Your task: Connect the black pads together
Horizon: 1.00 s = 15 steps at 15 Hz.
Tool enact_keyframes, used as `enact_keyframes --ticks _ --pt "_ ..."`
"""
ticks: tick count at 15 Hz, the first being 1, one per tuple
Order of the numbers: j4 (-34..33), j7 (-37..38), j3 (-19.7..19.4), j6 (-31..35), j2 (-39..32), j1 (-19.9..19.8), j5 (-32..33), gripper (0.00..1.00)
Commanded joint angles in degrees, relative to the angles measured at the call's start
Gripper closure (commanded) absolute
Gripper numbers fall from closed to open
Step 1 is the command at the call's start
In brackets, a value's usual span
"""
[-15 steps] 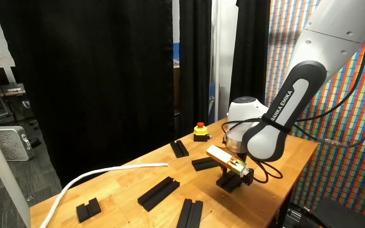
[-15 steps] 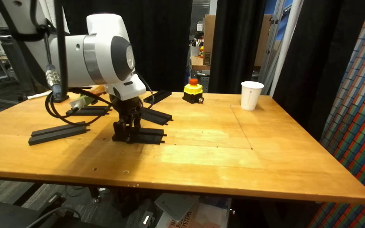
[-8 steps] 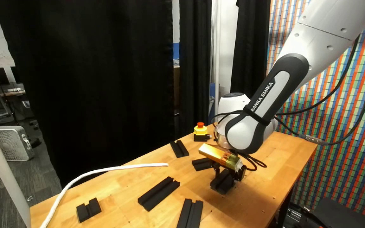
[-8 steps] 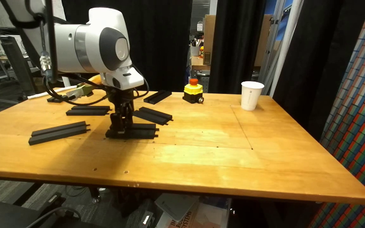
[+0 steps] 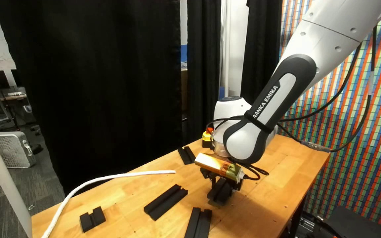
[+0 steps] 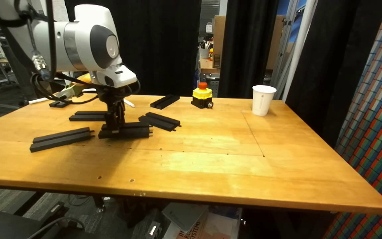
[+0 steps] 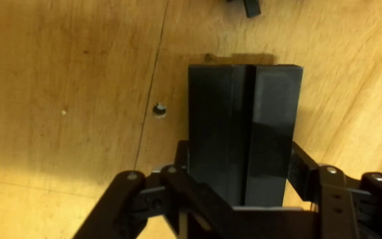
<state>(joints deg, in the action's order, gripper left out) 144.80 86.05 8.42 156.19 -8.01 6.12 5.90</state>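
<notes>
1. Robotiq gripper [image 7: 239, 161]: pointing down and gripping a grooved black pad [image 7: 211, 109], with its fingers [image 7: 303, 172] pressed to the pad's two long sides in the wrist view.
2. That held pad's groove runs lengthwise between the fingers; whether its underside touches the wooden table [image 6: 260, 176] I cannot tell.
3. Neighbouring pad [image 6: 160, 121]: flat on the table near the held one and turned at an angle to it. The two overlap in an exterior view, so I cannot tell whether they touch.
4. Middle pad [image 5: 165, 202] and front pad [image 5: 205, 224]: both long, lying flat and apart from each other and from the gripper; the frame's lower edge cuts off the front one in an exterior view.
5. Short pad [image 5: 92, 218]: flat on the table, well apart from the gripper, near a white cord [image 5: 144, 173] that lies curved across the wood.
6. Far pad [image 6: 165, 101]: flat near the table's back edge, before a black curtain [image 6: 164, 49].
7. Emergency-stop button [image 6: 202, 94]: red, on a yellow-and-black housing, near that same edge; a white disposable cup [image 6: 264, 101] stands upright, well apart from it.
8. Panda arm [image 5: 273, 105]: reaching down over the table, with black cables [image 6: 51, 39] running along it.
9. Box fan [image 5: 12, 150]: on the floor, well apart from the table, in an exterior view.
</notes>
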Motion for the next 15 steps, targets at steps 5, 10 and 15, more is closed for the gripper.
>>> enact_keyframes --ticks 5,10,15 --pt "-5.0 -5.0 -1.4 1.2 -4.2 4.2 -0.1 0.54" --pt "-7.2 -9.2 -1.6 1.4 -6.5 5.0 -0.9 0.54" --pt "-8.1 -14.5 -0.9 0.5 -6.9 4.8 -2.9 0.54"
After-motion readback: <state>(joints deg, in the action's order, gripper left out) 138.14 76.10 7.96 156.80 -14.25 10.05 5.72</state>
